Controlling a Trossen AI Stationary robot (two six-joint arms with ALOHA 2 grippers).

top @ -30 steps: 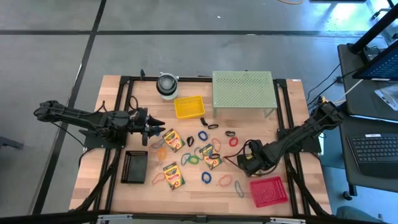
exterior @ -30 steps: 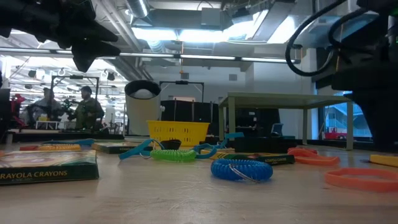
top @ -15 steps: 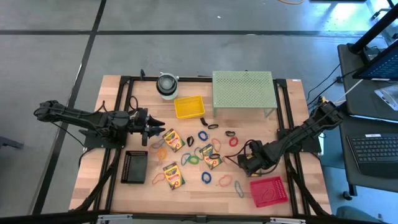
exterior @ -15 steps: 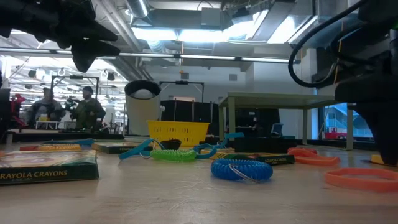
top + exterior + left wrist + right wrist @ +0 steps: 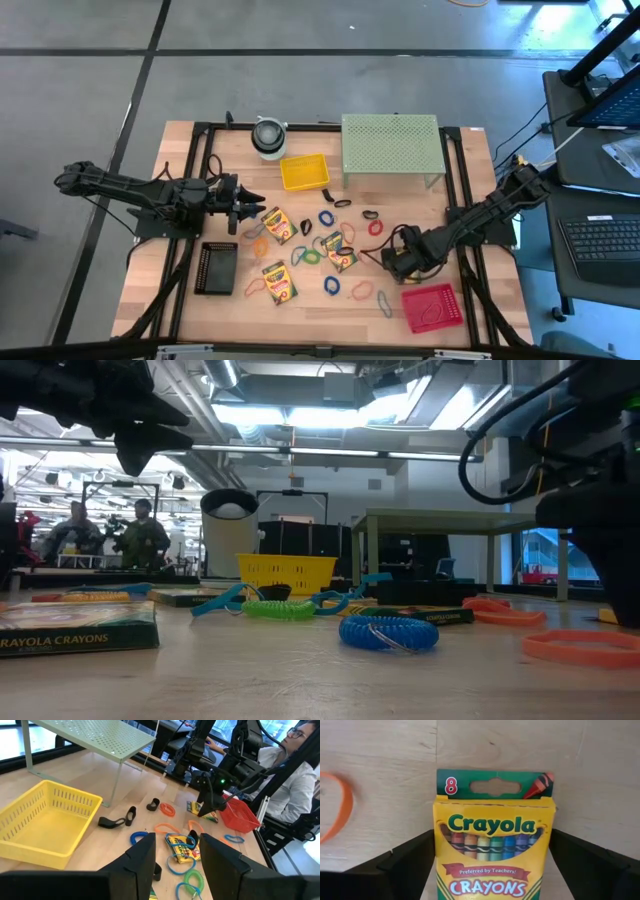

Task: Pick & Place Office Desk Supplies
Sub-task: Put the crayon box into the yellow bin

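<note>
Both right gripper (image 5: 492, 870) fingers (image 5: 400, 862) stand spread either side of a crayon box (image 5: 492, 840) lying between them

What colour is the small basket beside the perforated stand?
Yellow. The basket shows best in the left wrist view, next to the pale green stand.

a yellow-and-green crayon box (image 5: 492, 840) fills the right wrist view — a white "8" stands on its green top flap, "crayola" in green letters on the yellow front above a row of drawn crayons, then a red ribbon reading "preferred by teachers!" and, lowest, "crayons" in white on blue. in the low view, another crayon box (image 5: 75, 628) lies flat at the near left of the table — its side reads "crayola crayons". no other writing is legible.
</note>
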